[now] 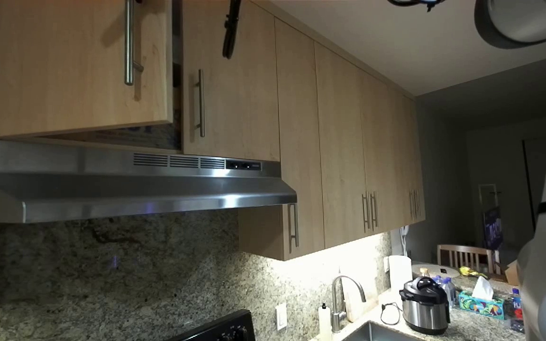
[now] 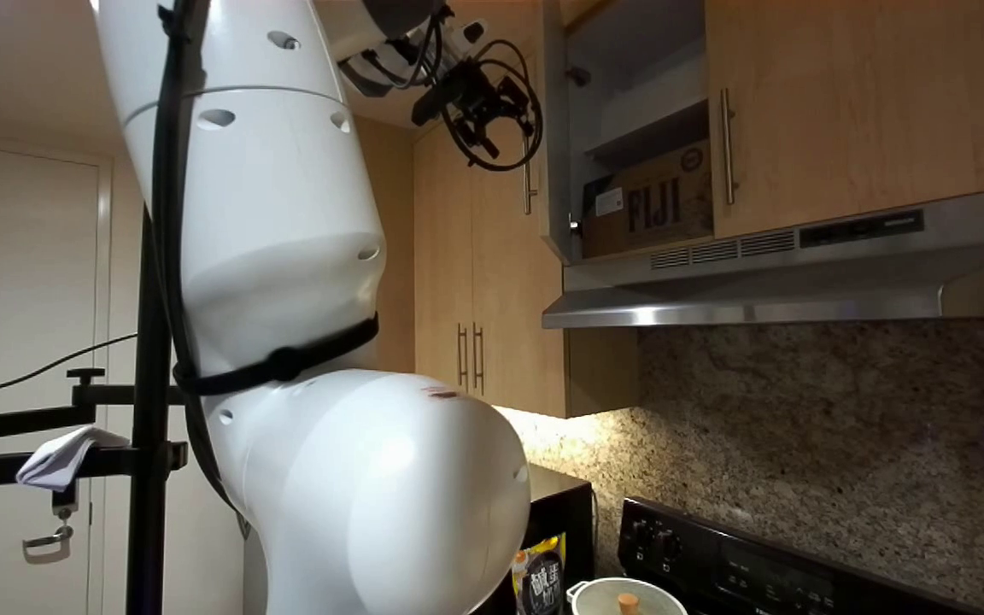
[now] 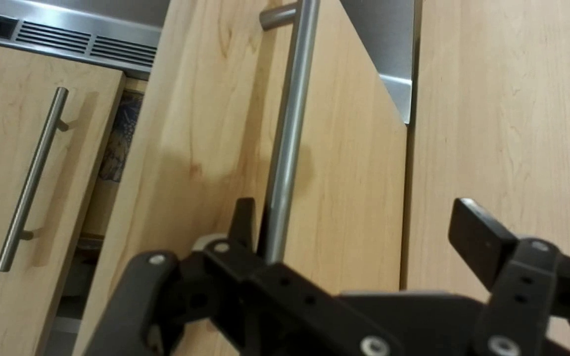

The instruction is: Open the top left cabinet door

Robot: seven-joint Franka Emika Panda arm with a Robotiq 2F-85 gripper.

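Note:
The top left cabinet door (image 1: 64, 66), light tan wood, stands swung partly open above the range hood. Its silver bar handle (image 1: 129, 42) runs vertically near the free edge. In an exterior view the door (image 2: 553, 145) shows almost edge-on, with the cabinet inside exposed. My gripper (image 2: 510, 139) is at the outer side of that door, near the handle. The wrist view has the gripper (image 3: 356, 212) open, its fingers far apart. The bar (image 3: 290, 128) lies between them, close beside the left finger (image 3: 243, 222); its lower end is hidden behind the linkage. Whether they touch, I cannot tell.
A matching closed door (image 1: 230, 85) with its own bar handle adjoins on the right. The steel range hood (image 1: 112, 175) juts out below both. Inside the cabinet sits a FIJI cardboard box (image 2: 650, 205). Tall doors (image 2: 500, 282) flank the open door's hinge side.

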